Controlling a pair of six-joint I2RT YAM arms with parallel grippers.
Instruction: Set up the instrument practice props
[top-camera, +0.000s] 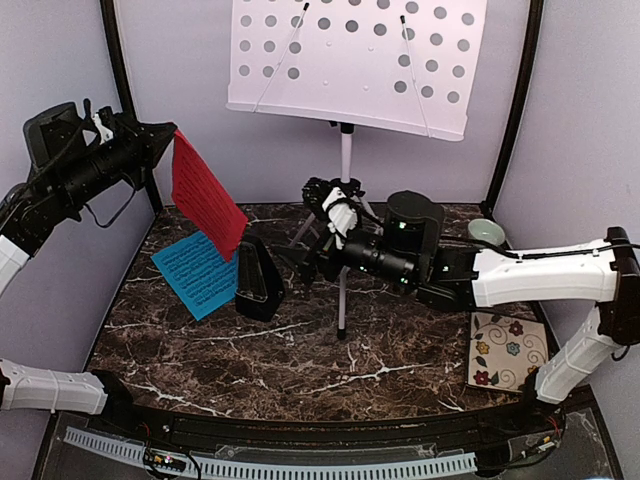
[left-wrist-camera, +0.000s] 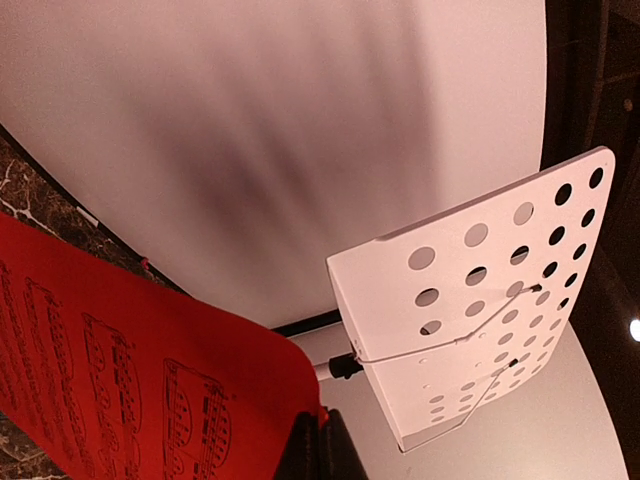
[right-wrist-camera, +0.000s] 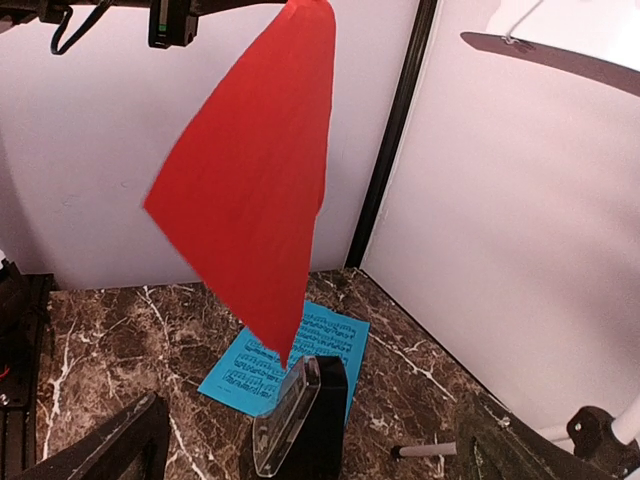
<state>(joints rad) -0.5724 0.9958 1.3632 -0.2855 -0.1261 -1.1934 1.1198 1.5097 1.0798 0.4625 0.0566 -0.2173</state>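
Observation:
My left gripper (top-camera: 170, 135) is raised at the upper left and shut on a top corner of the red sheet-music page (top-camera: 207, 195), which hangs free above the table. In the left wrist view the fingers (left-wrist-camera: 322, 448) pinch the page's edge (left-wrist-camera: 150, 370), with the white perforated stand desk (left-wrist-camera: 480, 300) beyond. The music stand (top-camera: 355, 60) rises at the back centre. The cyan-blue page (top-camera: 197, 272) lies flat on the marble. The black metronome (top-camera: 257, 280) with its clear cover stands on the page's right edge. My right gripper (top-camera: 300, 262) is wide open and empty, just right of the metronome (right-wrist-camera: 320, 420).
A floral tile (top-camera: 508, 350) lies at the front right. A pale green bowl (top-camera: 486, 232) sits at the back right. The stand's pole (top-camera: 344, 260) and tripod legs (right-wrist-camera: 420, 452) spread around my right gripper. Pale walls with black posts (top-camera: 127, 90) enclose the table.

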